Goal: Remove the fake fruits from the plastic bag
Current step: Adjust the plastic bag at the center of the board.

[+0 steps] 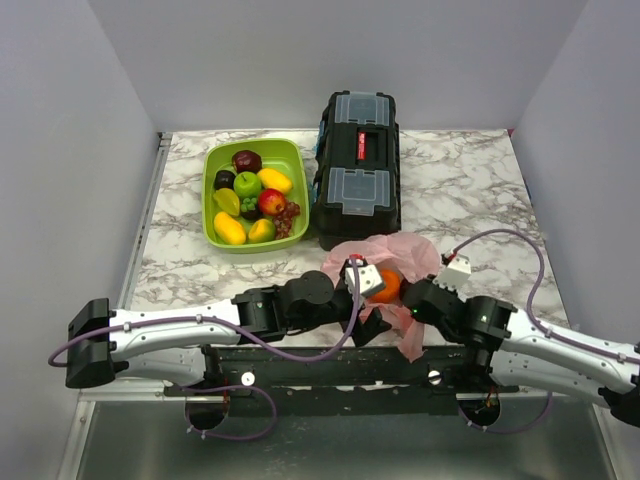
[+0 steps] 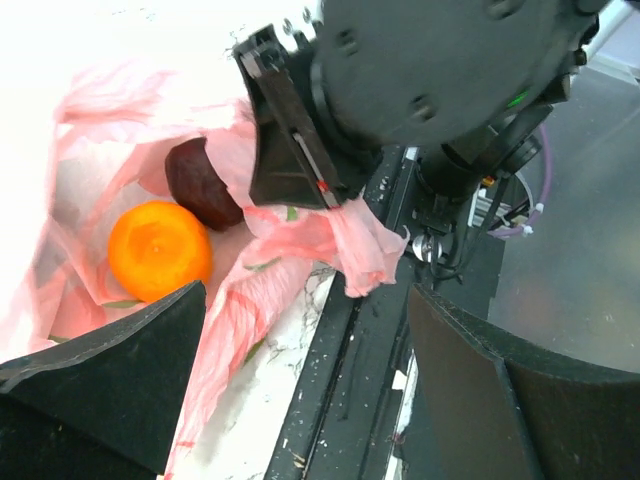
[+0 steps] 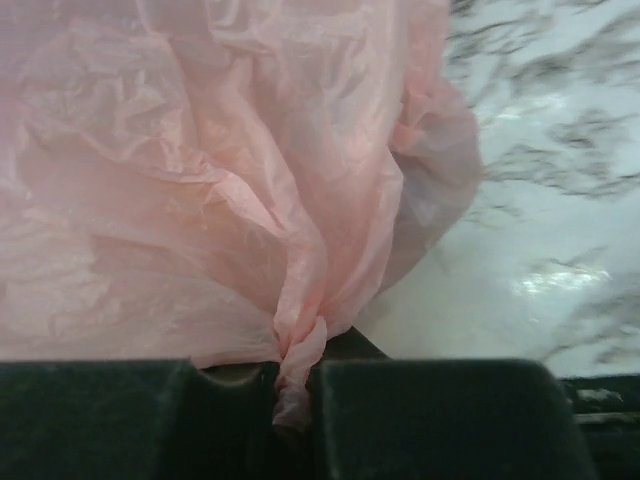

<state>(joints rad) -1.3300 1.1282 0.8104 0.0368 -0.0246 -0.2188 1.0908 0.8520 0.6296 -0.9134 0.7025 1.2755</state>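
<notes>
The pink plastic bag (image 1: 385, 258) lies crumpled in front of the toolbox, near the table's front edge. An orange (image 1: 388, 286) lies in its open mouth. In the left wrist view the orange (image 2: 160, 248) has a dark red fruit (image 2: 198, 182) beside it, partly under plastic. My left gripper (image 1: 377, 313) is open and empty at the bag's near side, its jaws wide (image 2: 306, 292). My right gripper (image 1: 412, 298) is shut on a twisted fold of the bag (image 3: 297, 355) and also shows in the left wrist view (image 2: 290, 150).
A lime-green tray (image 1: 213, 165) with several fruits stands at the back left. A black toolbox (image 1: 358, 165) stands just behind the bag. The black mounting rail (image 2: 350, 380) runs along the table's front edge under my left gripper.
</notes>
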